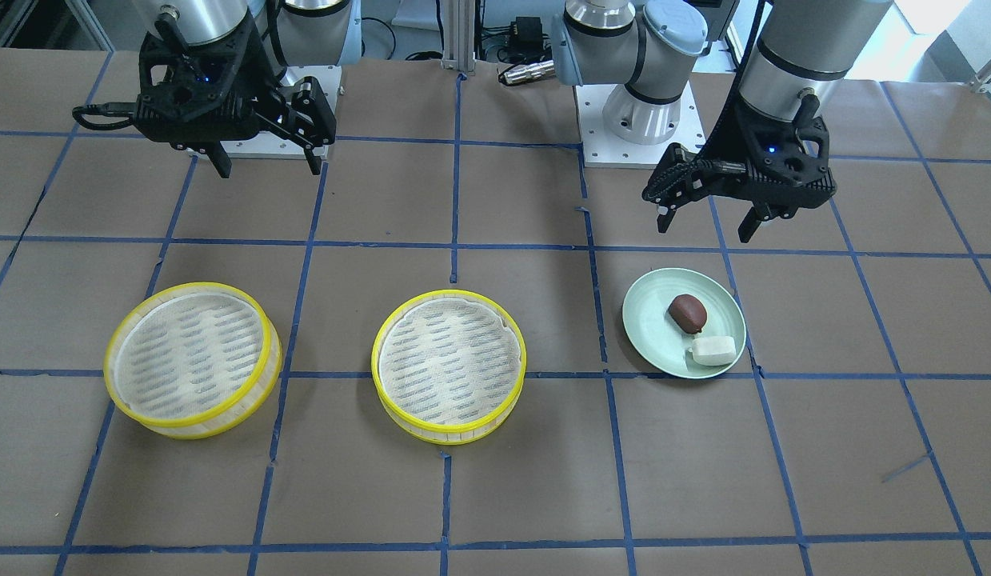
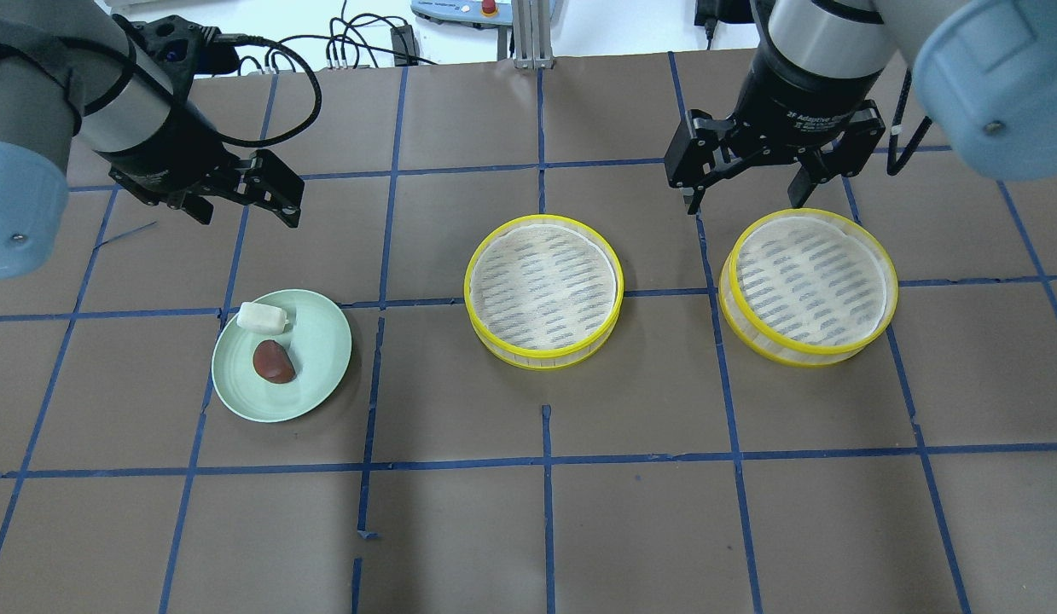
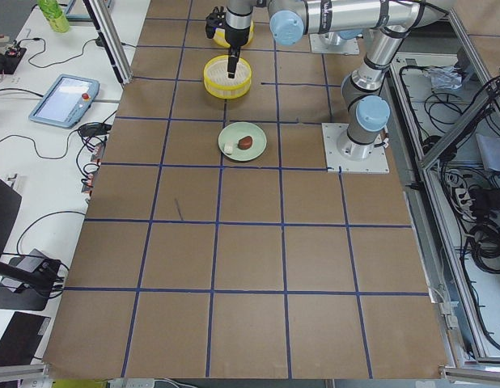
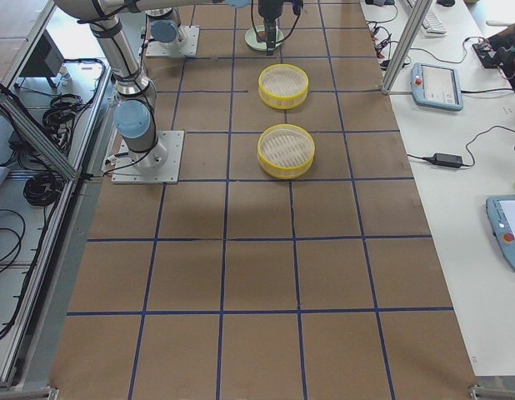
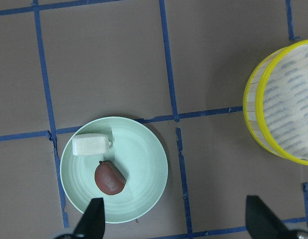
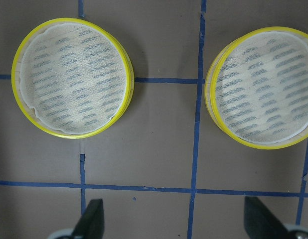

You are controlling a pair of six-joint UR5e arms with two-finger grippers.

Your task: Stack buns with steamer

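Observation:
A white bun point(image 2: 262, 317) and a dark reddish-brown bun point(image 2: 273, 362) lie side by side on a pale green plate point(image 2: 323, 350). Two empty yellow-rimmed steamer trays stand on the table, one in the middle point(image 2: 543, 290) and one on the right point(image 2: 808, 286). My left gripper point(image 2: 246, 213) is open and empty, in the air beyond the plate. My right gripper point(image 2: 746, 203) is open and empty, in the air at the right tray's near-left edge. The left wrist view shows both buns, white point(image 5: 91, 145) and brown point(image 5: 109, 179).
The table is brown paper with a grid of blue tape. Both arm bases point(image 1: 643, 120) are bolted at the robot's side. Cables and a pendant point(image 2: 451, 8) lie past the far edge.

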